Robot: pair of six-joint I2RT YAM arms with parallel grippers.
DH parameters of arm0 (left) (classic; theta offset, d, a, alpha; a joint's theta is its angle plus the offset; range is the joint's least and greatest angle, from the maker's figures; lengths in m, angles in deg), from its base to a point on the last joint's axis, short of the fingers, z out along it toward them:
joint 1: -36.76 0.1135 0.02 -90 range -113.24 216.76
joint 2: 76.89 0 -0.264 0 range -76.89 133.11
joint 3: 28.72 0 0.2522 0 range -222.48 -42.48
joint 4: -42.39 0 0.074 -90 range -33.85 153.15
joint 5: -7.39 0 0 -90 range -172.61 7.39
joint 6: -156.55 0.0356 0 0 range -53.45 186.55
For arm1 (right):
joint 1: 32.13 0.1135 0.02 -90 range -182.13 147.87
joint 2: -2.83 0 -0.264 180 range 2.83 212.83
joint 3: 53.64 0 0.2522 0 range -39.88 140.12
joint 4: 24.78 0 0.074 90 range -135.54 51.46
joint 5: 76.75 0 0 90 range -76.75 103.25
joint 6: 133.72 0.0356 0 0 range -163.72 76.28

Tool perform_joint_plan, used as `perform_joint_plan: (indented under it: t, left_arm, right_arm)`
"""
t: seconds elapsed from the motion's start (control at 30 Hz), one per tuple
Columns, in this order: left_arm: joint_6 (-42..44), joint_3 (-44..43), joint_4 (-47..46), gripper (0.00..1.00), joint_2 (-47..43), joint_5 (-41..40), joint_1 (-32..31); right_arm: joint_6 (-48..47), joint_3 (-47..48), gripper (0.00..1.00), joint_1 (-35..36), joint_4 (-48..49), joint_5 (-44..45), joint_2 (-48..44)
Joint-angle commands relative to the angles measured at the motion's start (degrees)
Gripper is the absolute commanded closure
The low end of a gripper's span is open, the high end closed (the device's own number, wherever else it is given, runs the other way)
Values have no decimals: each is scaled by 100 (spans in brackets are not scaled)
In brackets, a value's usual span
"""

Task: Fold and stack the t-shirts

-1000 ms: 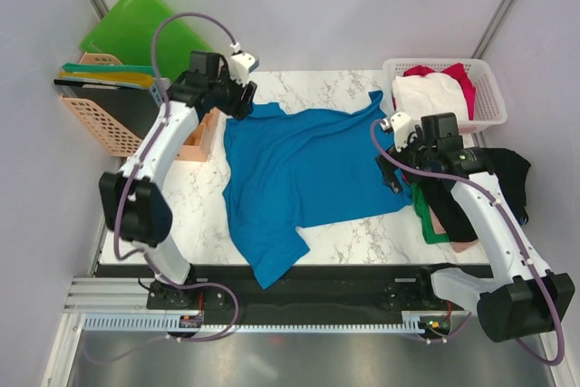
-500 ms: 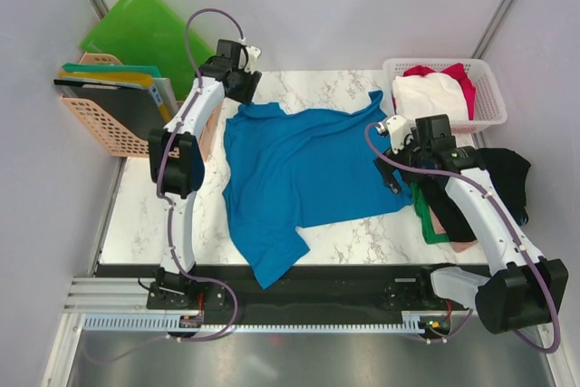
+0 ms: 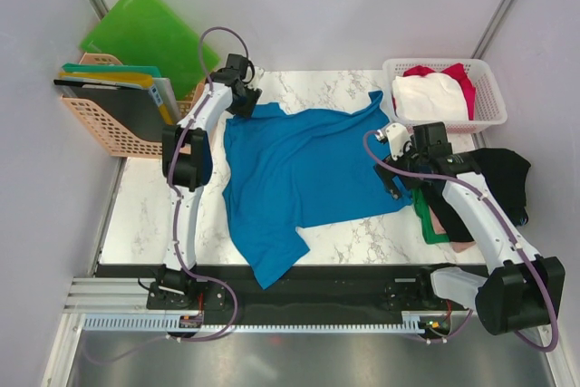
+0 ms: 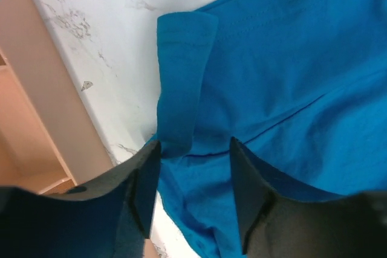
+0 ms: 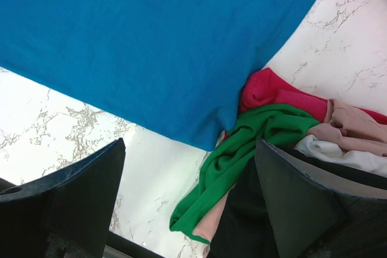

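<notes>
Top external view gives me the blue t-shirt [image 3: 304,169] spread flat across the desk [image 3: 154,215], one sleeve reaching the near edge. My left end effector [image 3: 245,101] sits over its far left sleeve, fingers partly apart, gripping nothing I can see. My right end effector [image 3: 396,183] stands wide above the shirt's right corner, just beside a heap of green, red, pink and black t-shirts [image 3: 426,219].

Blue t-shirt [image 3: 308,169] lies unfolded and wrinkled on the marble table [image 3: 145,215], its far-left sleeve [image 4: 178,83] doubled over. Crumpled pile at its right edge: green t-shirt [image 5: 242,149], red t-shirt [image 5: 272,92], pale pink t-shirt [image 5: 351,122], black t-shirt [image 3: 507,178]. White t-shirt [image 3: 428,97] sits in the basket [image 3: 489,117].
</notes>
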Motion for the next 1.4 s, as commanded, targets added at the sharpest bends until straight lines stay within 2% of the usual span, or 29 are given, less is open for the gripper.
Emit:
perform_joint_plan:
  t: [0.0,0.03,0.07,0.1,0.23,0.47,0.7,0.93,0.97,1.0,1.03,1.07,1.13,1.37]
  left_arm:
    - [-115,-200,65,46,77,-178,-19]
    - [-132,-226,47,55,103,-187,-19]
    - [-141,-253,30,79,156,-205,-10]
    - [-150,-279,-5,98,165,-283,-19]
    - [-141,-227,-260,98,86,-565,-36]
    - [289,353,-1103,98,-450,-1329,-45]
    - [632,362,-1771,98,-547,-1803,-45]
    - [904,-24,-2001,98,-389,-2033,-45]
    - [1001,-77,-2001,96,-328,-2077,-36]
    - [1054,-69,-2001,86,-310,-2103,-45]
    - [1107,-16,-2018,57,-301,-2138,-45]
    - [1142,36,-2044,45,-274,-2243,-36]
    - [1239,281,-2184,32,-309,-2340,-28]
    - [1248,1337,-2739,29,-1239,-2359,25]
  right_arm:
    - [33,-53,5,0,244,-30,-115]
    - [42,-45,5,0,253,-108,-106]
    - [51,-53,6,-9,262,-118,-89]
    - [60,-71,6,-1,253,-127,-80]
    - [25,-150,6,-1,244,-83,-124]
    - [-2,-282,6,0,306,-152,-106]
    - [51,-405,7,0,350,-276,-97]
    - [112,-695,5,0,639,119,-229]
    - [130,-730,5,0,649,102,-221]
    - [173,-730,4,0,657,76,-194]
    - [244,-730,2,0,649,-3,-177]
    - [270,-739,2,-9,657,-30,-177]
    - [306,-765,2,0,666,-109,-211]
    - [297,-792,2,0,666,-57,-414]
